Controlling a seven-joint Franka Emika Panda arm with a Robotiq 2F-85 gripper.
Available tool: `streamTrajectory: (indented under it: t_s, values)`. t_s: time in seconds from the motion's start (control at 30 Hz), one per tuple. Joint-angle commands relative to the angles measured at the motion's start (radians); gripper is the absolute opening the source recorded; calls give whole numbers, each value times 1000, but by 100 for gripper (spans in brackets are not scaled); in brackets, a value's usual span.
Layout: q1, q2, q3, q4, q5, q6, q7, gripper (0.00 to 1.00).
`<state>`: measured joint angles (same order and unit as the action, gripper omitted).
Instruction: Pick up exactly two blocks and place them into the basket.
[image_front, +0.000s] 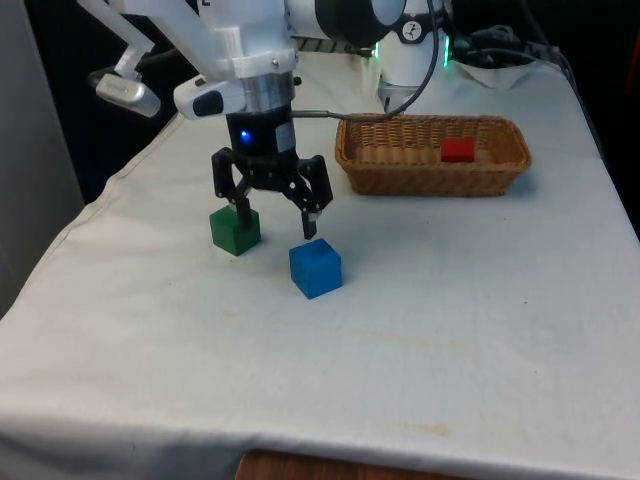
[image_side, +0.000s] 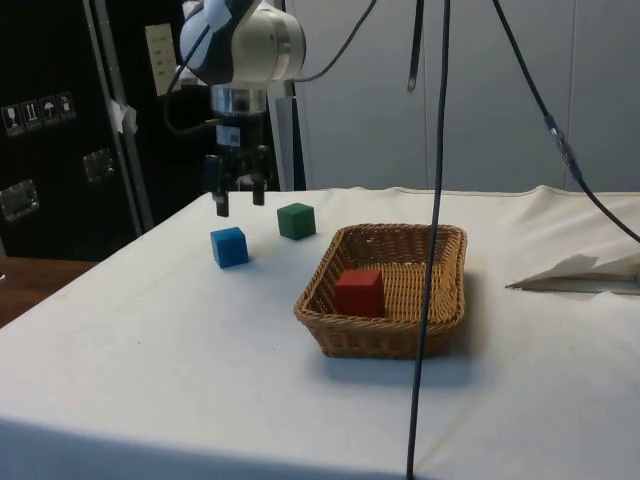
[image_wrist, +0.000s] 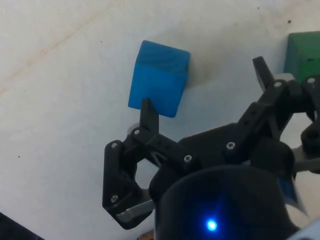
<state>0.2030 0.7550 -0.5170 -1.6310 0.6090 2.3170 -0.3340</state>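
front view: the gripper (image_front: 275, 218) hangs low over the white cloth (image_front: 420, 300), its jaws spread wide and holding nothing. one fingertip stands in front of the green block (image_front: 235, 230) and covers part of its top edge, so whether they touch is hard to tell; the other fingertip ends just above the blue block (image_front: 316, 268), which sits on the cloth nearer the camera. the wicker basket (image_front: 432, 178) stands well apart toward the front view's right, and a red block (image_front: 458, 150) lies inside it, its lower part hidden by the basket wall. the arm is cut off at the picture's top

side view: the gripper (image_side: 238, 195) hovers above the cloth (image_side: 200, 340), clear of both blocks; the blue block (image_side: 229, 247) and the green block (image_side: 296, 220) rest apart from each other beside the basket (image_side: 390, 335). the red block (image_side: 359, 293) sits on the basket floor. a dark cable crosses in front of the basket and hides a strip of it

wrist view: the open gripper (image_wrist: 202, 105) shows the blue block (image_wrist: 159, 79) just beyond one fingertip, not between the fingers. the green block (image_wrist: 302, 52) is cut off at the picture's edge and partly behind the other finger
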Motion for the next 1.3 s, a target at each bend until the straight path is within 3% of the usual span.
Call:
streamTrajectory:
  t_s: [0.0,0.2,0.43,0.7,0.77,1.0,1.07,1.1,1.27]
  values:
    - [0,-2,0,-6,7,1,10,100]
    - [1,6,0,-8,12,0,37,100]
    - [12,21,0,-5,13,2,88,100]
    - [36,30,-3,30,9,-7,154,100]
    - [33,29,0,28,13,0,146,100]
    - [61,37,-7,32,-7,-17,206,100]
    - [56,35,0,32,-4,-13,200,100]
    - [63,46,-4,34,-14,-18,219,100]
    - [68,74,-2,46,-21,-22,245,100]
